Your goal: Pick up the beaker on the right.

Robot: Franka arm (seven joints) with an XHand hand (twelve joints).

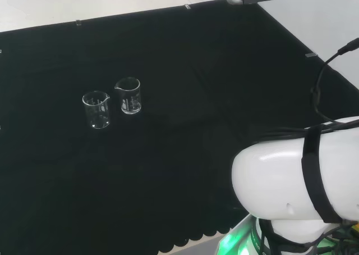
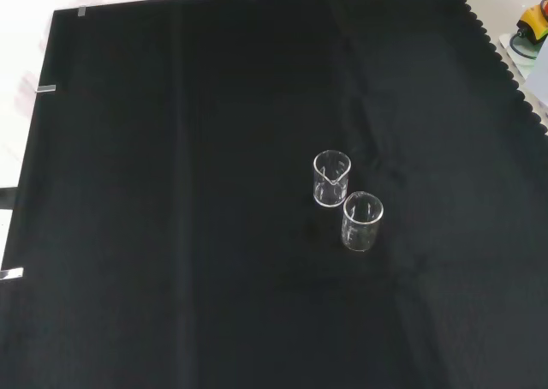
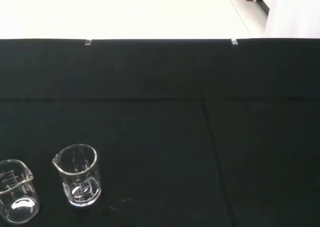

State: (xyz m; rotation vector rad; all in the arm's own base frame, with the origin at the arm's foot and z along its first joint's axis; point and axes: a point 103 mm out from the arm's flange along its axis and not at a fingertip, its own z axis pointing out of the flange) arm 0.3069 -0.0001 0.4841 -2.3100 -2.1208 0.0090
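1. Two small clear glass beakers with pouring spouts stood upright, just beside each other, on the black cloth bench (image 1: 213, 69), well in from every edge.
2. In the head view, the right-hand beaker (image 1: 129, 96) (image 2: 330, 178) (image 3: 78, 175) was the likely target; the left-hand beaker (image 1: 96, 109) (image 2: 362, 222) (image 3: 16, 191) stood nearer the bench's front edge.
3. Both looked empty and untouched.
4. The hand's state could not be told.
5. Judging by this, approach, grasp and lift all remained.

Two small clear glass beakers, one (image 1: 129, 96) with white printed graduation marks, the other (image 1: 97, 109) likewise colourless. Plain black cloth (image 1: 185, 58) over the bench, scalloped edge. Glossy white arm link (image 1: 291, 179) with black strap.
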